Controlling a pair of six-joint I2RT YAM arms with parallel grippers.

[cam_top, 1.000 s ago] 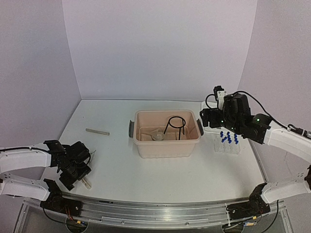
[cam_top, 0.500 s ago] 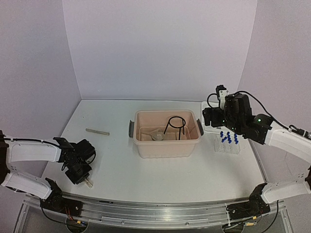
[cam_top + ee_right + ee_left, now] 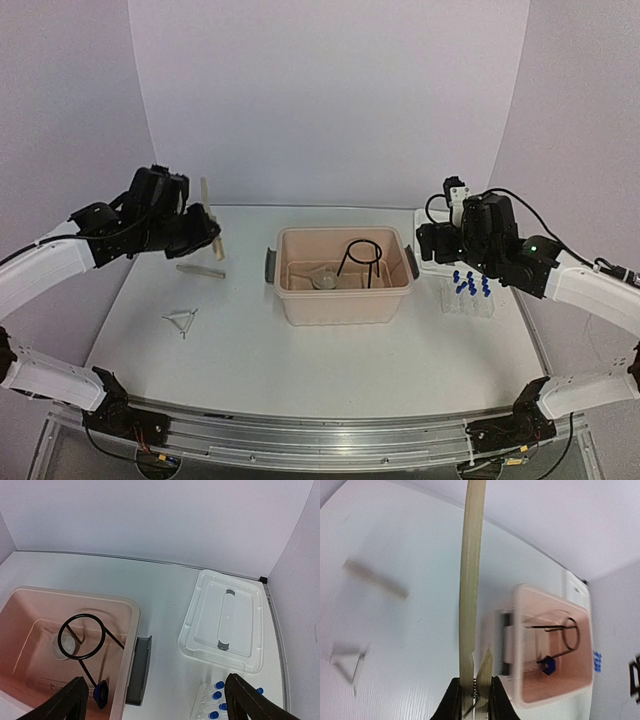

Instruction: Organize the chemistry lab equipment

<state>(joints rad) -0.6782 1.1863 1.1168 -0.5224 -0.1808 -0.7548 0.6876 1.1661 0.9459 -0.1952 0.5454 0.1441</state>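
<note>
Left gripper [image 3: 203, 232], I see, is clamped on the wooden clamp [image 3: 206, 200] above the table [image 3: 300, 360], a pale rod [image 3: 201, 271] below it, the tub [image 3: 343, 233] with the ring stand [image 3: 363, 248] to its right.

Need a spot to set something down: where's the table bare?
Bare: the wide strip between the beige tub and the near edge of the table, and the strip behind the tub. Crowded: right of the tub, with the white lid and tube rack.
</note>
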